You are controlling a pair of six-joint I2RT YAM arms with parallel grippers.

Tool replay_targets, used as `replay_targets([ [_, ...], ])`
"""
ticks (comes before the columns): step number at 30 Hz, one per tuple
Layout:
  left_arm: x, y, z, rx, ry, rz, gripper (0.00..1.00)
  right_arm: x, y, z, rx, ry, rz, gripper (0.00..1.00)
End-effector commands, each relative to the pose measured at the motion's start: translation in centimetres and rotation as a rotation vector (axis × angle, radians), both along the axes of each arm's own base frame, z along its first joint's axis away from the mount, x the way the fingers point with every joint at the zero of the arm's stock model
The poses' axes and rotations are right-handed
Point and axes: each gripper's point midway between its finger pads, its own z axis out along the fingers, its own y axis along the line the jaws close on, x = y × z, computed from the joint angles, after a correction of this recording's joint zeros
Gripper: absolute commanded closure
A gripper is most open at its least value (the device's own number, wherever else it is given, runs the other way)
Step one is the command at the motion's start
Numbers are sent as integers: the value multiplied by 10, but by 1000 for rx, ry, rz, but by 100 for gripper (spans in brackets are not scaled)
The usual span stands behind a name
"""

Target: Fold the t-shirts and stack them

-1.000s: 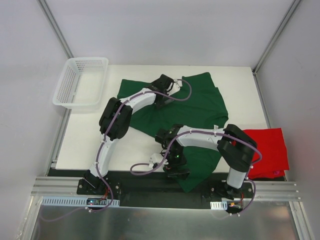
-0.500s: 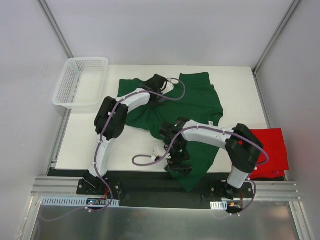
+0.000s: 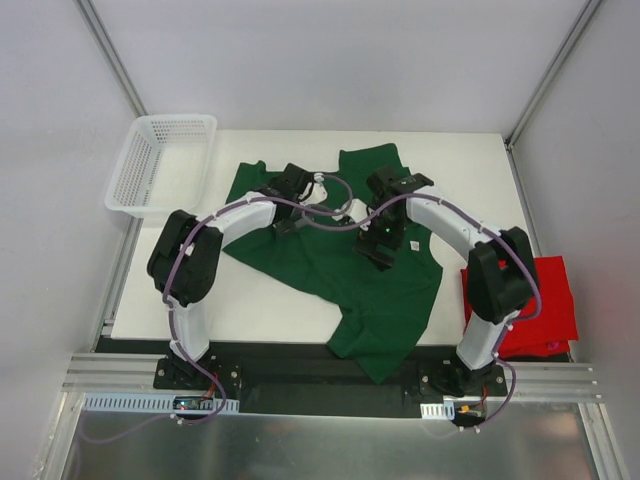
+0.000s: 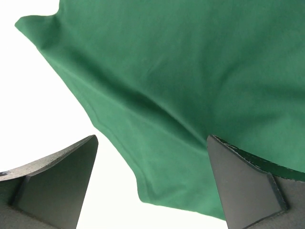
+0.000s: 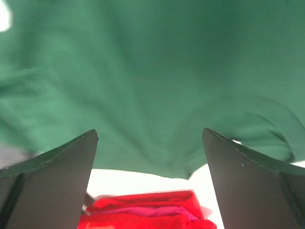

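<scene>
Centre of frame: green t-shirt, spread crumpled on table, lower end overhanging the near edge, probably awaiting flattening. Left claw and right claw: both released, empty, poised over its upper part. Right edge: red t-shirt, seemingly parked until its turn.

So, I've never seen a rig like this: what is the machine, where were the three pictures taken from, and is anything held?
It's two robot arms bolted side by side at the near edge of a white table. The wide picture comes from a camera fixed above and behind them; the two close-ups come from wrist cameras, the dark wedges being fingers. A green shirt lies spread out, one end over the near edge; a red shirt sits at the right edge, a white basket far left. The left gripper and right gripper are both open above the green shirt, holding nothing.
</scene>
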Motion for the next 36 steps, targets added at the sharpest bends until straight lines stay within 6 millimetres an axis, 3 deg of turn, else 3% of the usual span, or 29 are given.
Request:
replay_targets([
  [1, -15, 7, 22, -25, -18, 13, 1, 68, -29, -21, -101, -131, -198, 4],
  [6, -24, 17, 25, -4, -21, 29, 1, 113, -56, -25, -127, -264, -309, 4],
  [11, -39, 34, 26, 33, -15, 48, 1, 141, -72, -27, -151, -300, -354, 4],
  [22, -71, 92, 43, 100, -55, 153, 1, 162, -113, -76, -346, -251, -316, 4],
  [29, -92, 121, 81, 101, -168, 204, 1, 188, -145, -81, -452, -325, -321, 4],
  [35, -115, 136, 89, 104, -202, 237, 1, 216, -175, -83, -558, -376, -305, 4],
  [36, -119, 138, 84, 109, -192, 237, 1, 218, -180, -90, -587, -368, -305, 4],
])
